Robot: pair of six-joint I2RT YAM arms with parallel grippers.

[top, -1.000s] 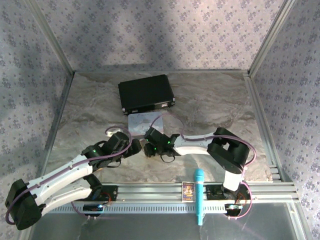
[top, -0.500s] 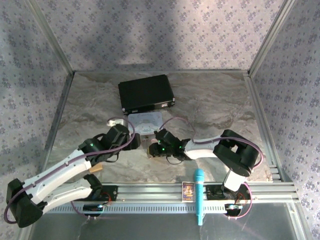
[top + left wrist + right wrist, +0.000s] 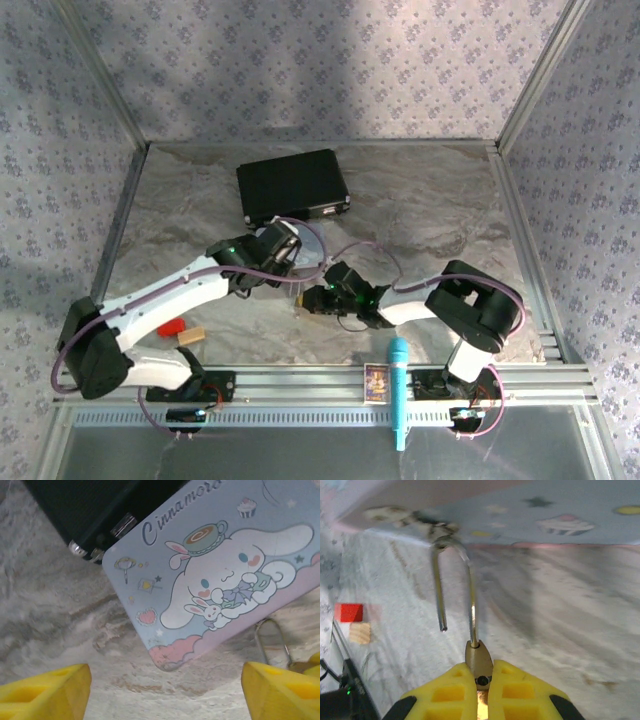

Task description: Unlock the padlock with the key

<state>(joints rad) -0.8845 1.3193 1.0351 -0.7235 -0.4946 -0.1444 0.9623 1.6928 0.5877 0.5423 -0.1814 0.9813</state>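
My right gripper (image 3: pixel 479 672) is shut on the brass body of the padlock (image 3: pixel 479 657), low over the table. The silvery shackle (image 3: pixel 471 580) stands open, with one leg free of the body and its bend against the edge of the pastel tin (image 3: pixel 545 510). A blurred pale metal clump (image 3: pixel 390 513) lies at that bend; I cannot tell whether it is the key. My left gripper (image 3: pixel 165 680) hangs open over the tin's (image 3: pixel 210 570) near corner, nothing between its fingers. In its view the shackle (image 3: pixel 272 637) shows at the right. From above, the left gripper (image 3: pixel 283 252) and right gripper (image 3: pixel 308 300) are close together.
A black case (image 3: pixel 292 187) lies behind the tin. A red block (image 3: pixel 172 327) and a tan block (image 3: pixel 190 338) sit near the left arm's base. A teal microphone (image 3: pixel 398 390) and a small card (image 3: pixel 376 382) rest on the front rail.
The left arm has moved up and away from me, from near the tin's left edge to over the tin, uncovering the two blocks. The right gripper has shifted slightly right and closed tighter on the padlock.
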